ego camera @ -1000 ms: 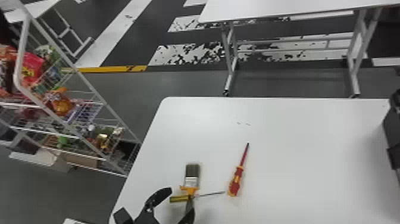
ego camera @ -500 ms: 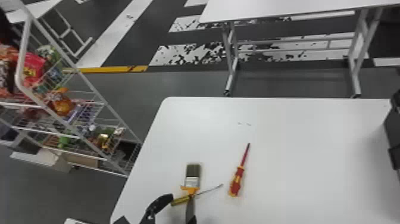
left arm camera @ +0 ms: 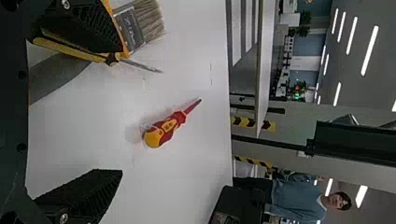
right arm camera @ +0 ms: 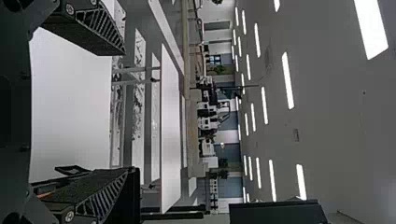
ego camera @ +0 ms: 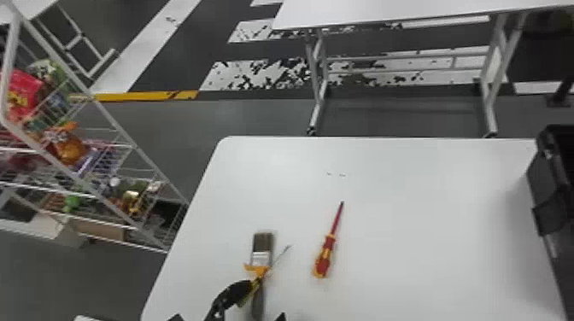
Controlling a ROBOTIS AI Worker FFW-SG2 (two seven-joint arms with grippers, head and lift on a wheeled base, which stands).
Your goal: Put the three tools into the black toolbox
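Observation:
At the bottom of the head view, my left gripper (ego camera: 265, 302) is over the paintbrush (ego camera: 261, 258) and the small screwdriver (ego camera: 280, 256), which crosses the brush. In the left wrist view my left gripper (left arm camera: 122, 112) is open; its upper finger overlaps the brush (left arm camera: 130, 28) and the small screwdriver's yellow-and-black handle (left arm camera: 74, 50). The red-and-yellow screwdriver (ego camera: 325, 256) lies apart, farther right, and appears between the finger lines (left arm camera: 163, 130). The black toolbox (ego camera: 555, 183) stands at the table's right edge. My right gripper (right arm camera: 127, 112) is open, nothing between its fingers.
The white table (ego camera: 410, 179) carries the tools. A wire rack (ego camera: 115, 124) with bagged goods stands beyond its left edge. Another white table (ego camera: 384, 13) is farther back.
The small screwdriver has swivelled, its shaft turning from pointing right to pointing away and right. My left gripper's visible finger has shifted right and somewhat nearer the robot. The brush and red screwdriver have stayed put.

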